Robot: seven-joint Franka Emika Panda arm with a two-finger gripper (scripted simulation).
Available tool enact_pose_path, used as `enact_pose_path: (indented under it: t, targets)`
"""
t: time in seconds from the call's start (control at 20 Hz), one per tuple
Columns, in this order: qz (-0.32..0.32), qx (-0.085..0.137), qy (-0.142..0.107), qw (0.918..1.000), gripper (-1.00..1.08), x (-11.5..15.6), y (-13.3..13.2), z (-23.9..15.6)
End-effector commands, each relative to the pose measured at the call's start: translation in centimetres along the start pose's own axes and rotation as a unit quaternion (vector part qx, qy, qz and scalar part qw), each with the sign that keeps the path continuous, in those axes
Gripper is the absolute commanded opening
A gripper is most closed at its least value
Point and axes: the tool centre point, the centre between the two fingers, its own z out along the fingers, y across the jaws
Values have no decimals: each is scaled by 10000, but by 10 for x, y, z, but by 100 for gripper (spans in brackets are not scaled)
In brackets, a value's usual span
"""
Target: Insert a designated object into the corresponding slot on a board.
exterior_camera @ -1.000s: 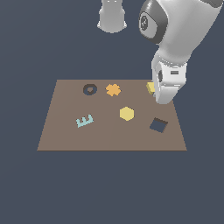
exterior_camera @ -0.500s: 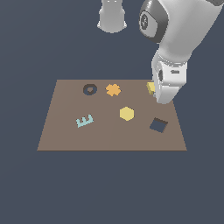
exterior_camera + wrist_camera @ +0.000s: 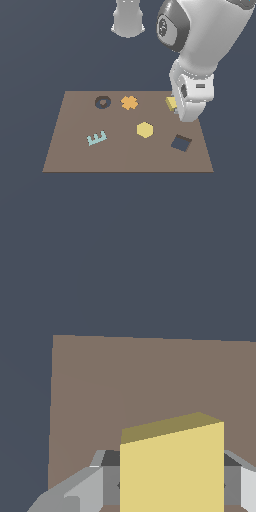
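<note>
The pincer [image 3: 186, 116] sits low over the far corner of the brown board [image 3: 75, 155] on the exterior view's right, with the white arm rising behind it. The yellow square block [image 3: 171, 103] shows as a small sliver at the side of the pincer toward the exterior view's left, mostly hidden by the hand. In the wrist view the block [image 3: 172, 471] fills the space between the two grey fingers [image 3: 82, 491], one on each side and pressed against it, so the pincer is closed on the block. Whether the block rests on the board or hangs just above it cannot be told.

The slot [image 3: 181, 143], a dark square hole turned like a diamond, lies on the board nearer the camera than the pincer, apart from it and unfilled. A yellow hexagon [image 3: 145, 130] lies toward the middle of the board, beside the slot toward the exterior view's left. Along the far edge lie an orange cross-shaped piece [image 3: 129, 102] and a dark ring [image 3: 103, 102], near each other. A pale teal E-shaped piece [image 3: 96, 138] lies toward the exterior view's left, well apart from the pincer
</note>
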Motion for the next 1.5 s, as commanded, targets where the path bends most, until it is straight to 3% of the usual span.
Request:
enact_pose_path:
  t: [0.0, 0.35, 0.6, 1.05, 1.45]
  targets:
    - [-195, -3, 0, 9998, -100, -3, 6, -1]
    - [-972, -4, -1, 9953, -100, -14, 29, -2]
    - [-1720, -4, -1, 9851, -100, -20, 52, -3]
    - [-3107, -3, -2, 9505, -100, -21, 99, -5]
    - [-3931, -1, -3, 9195, -100, -13, 126, -6]
